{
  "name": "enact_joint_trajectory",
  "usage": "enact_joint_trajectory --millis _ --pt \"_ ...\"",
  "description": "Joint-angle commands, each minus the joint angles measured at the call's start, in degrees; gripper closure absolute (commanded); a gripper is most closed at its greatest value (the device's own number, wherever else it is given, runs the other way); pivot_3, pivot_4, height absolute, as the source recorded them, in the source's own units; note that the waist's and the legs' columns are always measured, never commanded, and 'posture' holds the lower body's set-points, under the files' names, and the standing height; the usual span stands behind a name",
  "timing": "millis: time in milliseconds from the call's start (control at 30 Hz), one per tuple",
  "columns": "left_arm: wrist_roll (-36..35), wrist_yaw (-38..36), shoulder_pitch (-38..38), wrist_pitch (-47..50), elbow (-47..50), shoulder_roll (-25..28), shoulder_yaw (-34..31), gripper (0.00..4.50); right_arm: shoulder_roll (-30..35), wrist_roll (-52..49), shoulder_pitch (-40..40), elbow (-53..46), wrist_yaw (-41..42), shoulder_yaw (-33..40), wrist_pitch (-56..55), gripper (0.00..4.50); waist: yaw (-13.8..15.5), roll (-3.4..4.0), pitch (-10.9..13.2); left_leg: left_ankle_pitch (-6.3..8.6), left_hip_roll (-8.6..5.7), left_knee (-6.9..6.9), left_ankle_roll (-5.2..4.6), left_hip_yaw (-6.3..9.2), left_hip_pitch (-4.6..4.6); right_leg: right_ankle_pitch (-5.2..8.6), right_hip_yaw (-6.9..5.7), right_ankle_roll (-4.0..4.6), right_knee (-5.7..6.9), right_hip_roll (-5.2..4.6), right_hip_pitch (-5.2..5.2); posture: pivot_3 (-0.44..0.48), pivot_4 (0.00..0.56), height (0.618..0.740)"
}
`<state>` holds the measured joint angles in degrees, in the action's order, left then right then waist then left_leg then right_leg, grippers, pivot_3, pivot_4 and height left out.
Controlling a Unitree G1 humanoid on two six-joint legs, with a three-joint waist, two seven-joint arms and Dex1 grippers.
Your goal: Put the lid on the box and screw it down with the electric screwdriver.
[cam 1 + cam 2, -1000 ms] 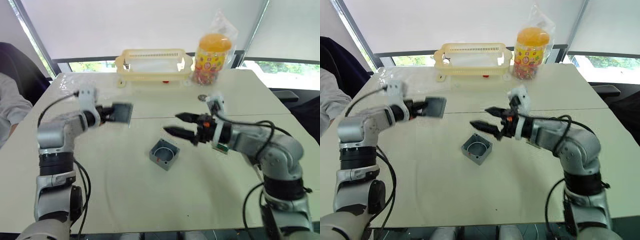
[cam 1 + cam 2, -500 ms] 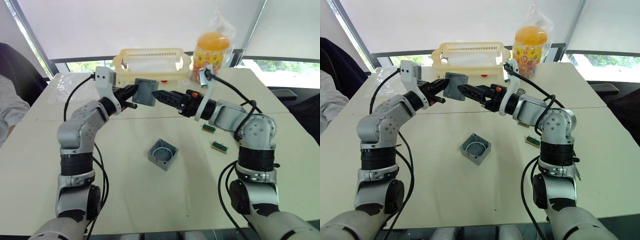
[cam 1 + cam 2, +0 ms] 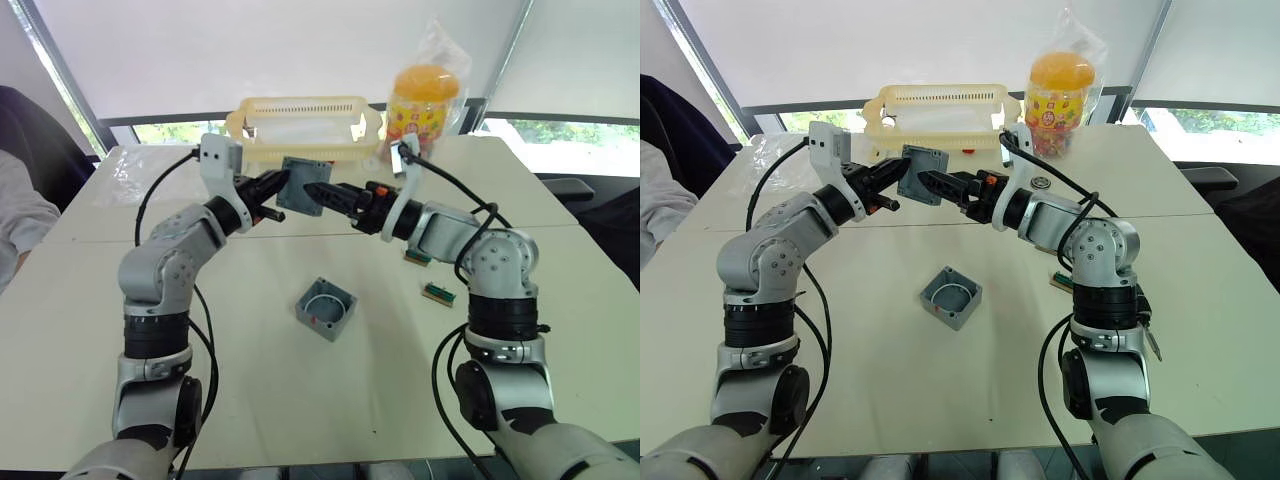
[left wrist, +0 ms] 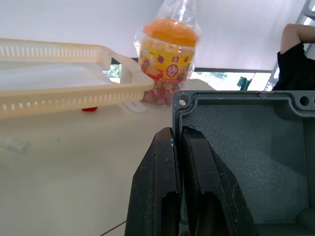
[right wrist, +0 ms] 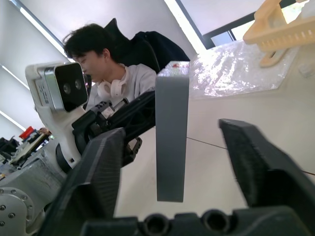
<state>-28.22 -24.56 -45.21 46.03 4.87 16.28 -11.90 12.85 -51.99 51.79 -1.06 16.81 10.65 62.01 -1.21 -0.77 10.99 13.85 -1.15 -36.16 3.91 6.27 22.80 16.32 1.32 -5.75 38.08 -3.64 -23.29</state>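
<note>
Left gripper: I have it raised above the far half of the table, its two fingers pinched tight on one edge of the lid, as I see in the left wrist view.
Lid: held up in the air on edge, well above the table, its ribbed inner face with corner screw holes turned toward my left wrist camera; it sits between my two grippers.
Right gripper: I have it reaching in from the right, fingers spread wide on either side of the lid's thin edge; in the right wrist view I see a gap on both sides, so it grips nothing.
Box: open side up on the table, nearer to me than the raised lid and well below it, a small red mark inside.
Bit strips: two small green-brown strips on the table at the right, near my right arm.
Basket: pale yellow, at the far edge of the table.
Jar: orange-lidded, wrapped in clear plastic, just right of the basket.
Person: seated beyond the table's left side, seen in the right wrist view.
</note>
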Motion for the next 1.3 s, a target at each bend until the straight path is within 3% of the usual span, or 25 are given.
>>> enact_joint_trajectory --millis 33,100,133,433,467,500,667,800,967,1100,1300 --pt "-1.29 0.14 -0.9 -0.62 2.46 0.63 0.12 4.5 -0.24 -0.61 1.56 -0.91 0.17 1.06 -0.9 3.33 0.02 0.0 0.0 0.0 0.0 0.0 0.0 0.0 0.0 0.0 0.0 0.0 0.0 0.0 0.0 0.0 0.15 0.74" --pt "-1.48 0.19 -1.01 -0.54 2.63 0.64 0.06 4.5 -0.34 -0.72 1.37 -1.01 0.19 0.95 -0.7 4.21 0.02 0.02 0.01 0.0 0.0 -0.01 0.0 0.02 0.02 0.0 -0.01 0.0 -0.01 0.01 0.0 0.0 0.15 0.74" --pt "-1.71 0.29 -1.16 -0.45 2.74 0.68 -0.01 4.5 -0.46 -0.83 1.28 -1.06 0.15 0.96 -0.56 4.36 0.01 0.04 0.0 0.0 0.0 0.0 0.0 -0.01 0.01 0.0 0.01 0.0 -0.01 -0.01 0.0 0.0 0.15 0.74" --pt "-2.8 -1.34 -0.64 0.54 2.91 2.9 0.22 4.5 -0.72 -1.74 1.05 -1.58 0.23 1.68 -0.4 4.35 -0.03 0.03 0.01 0.0 0.01 0.01 0.0 0.0 0.01 0.0 0.01 0.0 -0.01 0.01 -0.02 0.0 0.15 0.74" --pt "-3.13 -1.68 -0.58 0.68 2.93 3.37 0.14 3.77 -0.72 -2.02 1.01 -1.88 0.35 1.8 -0.37 4.35 -0.01 0.03 0.01 0.0 0.01 0.01 0.0 0.0 0.01 0.0 0.01 0.0 -0.01 0.01 -0.02 0.0 0.15 0.74" --pt "-3.36 -1.93 -0.58 0.66 2.9 3.77 0.02 3.49 -0.76 -2.25 0.97 -2.11 0.38 1.92 -0.38 4.35 -0.02 0.03 0.01 0.0 0.01 0.01 0.0 0.0 0.02 0.0 0.0 0.0 -0.01 0.01 -0.02 0.0 0.15 0.74" --pt "-7.11 -3.74 -0.34 3.19 1.93 7.06 -2.97 0.98 0.07 -1.04 0.42 -3.77 1.18 1.8 -3.48 4.35 -0.13 0.04 0.01 0.0 0.01 0.01 0.0 0.0 0.02 0.0 0.01 0.0 -0.01 0.01 -0.03 0.0 0.15 0.74" --pt "-12.16 -8.53 0.63 6.35 -0.2 12.37 -6.7 0.98 4.26 6.47 -0.55 -5.05 4.59 -0.43 -12.02 4.35 -0.42 0.04 0.01 0.0 0.01 0.04 0.0 0.0 0.02 0.0 0.0 0.0 -0.01 0.02 -0.06 0.0 0.15 0.74" --pt "-15.28 -13.85 2.1 7.7 -4.82 17.67 -8.92 0.98 13.55 25.76 -6.26 -8.74 13.97 -10.96 -34.89 4.35 -0.9 0.04 0.01 0.0 0.01 0.04 0.0 0.0 0.05 0.01 -0.02 -0.02 -0.05 0.02 -0.05 0.0 0.15 0.74" --pt "-17.62 -22.87 5.88 12.33 -3.81 23.43 -4.63 0.98 22.52 49.02 -13.21 -7.92 17.36 -20.32 -66.62 4.35 -1.46 0.04 0.01 0.0 0.01 0.08 0.0 -0.02 0.05 0.02 -0.01 -0.04 -0.06 0.02 -0.07 0.0 0.15 0.74" --pt "-14.3 -39.95 10.04 8.67 -1.64 35.66 5.0 0.98 28.76 61.18 -20.98 -3.77 16.48 -21.32 -90.92 4.35 -1.73 0.0 0.05 0.0 0.03 0.13 0.01 -0.06 0.02 0.04 0.06 -0.02 -0.07 0.04 -0.09 0.0 0.15 0.74"
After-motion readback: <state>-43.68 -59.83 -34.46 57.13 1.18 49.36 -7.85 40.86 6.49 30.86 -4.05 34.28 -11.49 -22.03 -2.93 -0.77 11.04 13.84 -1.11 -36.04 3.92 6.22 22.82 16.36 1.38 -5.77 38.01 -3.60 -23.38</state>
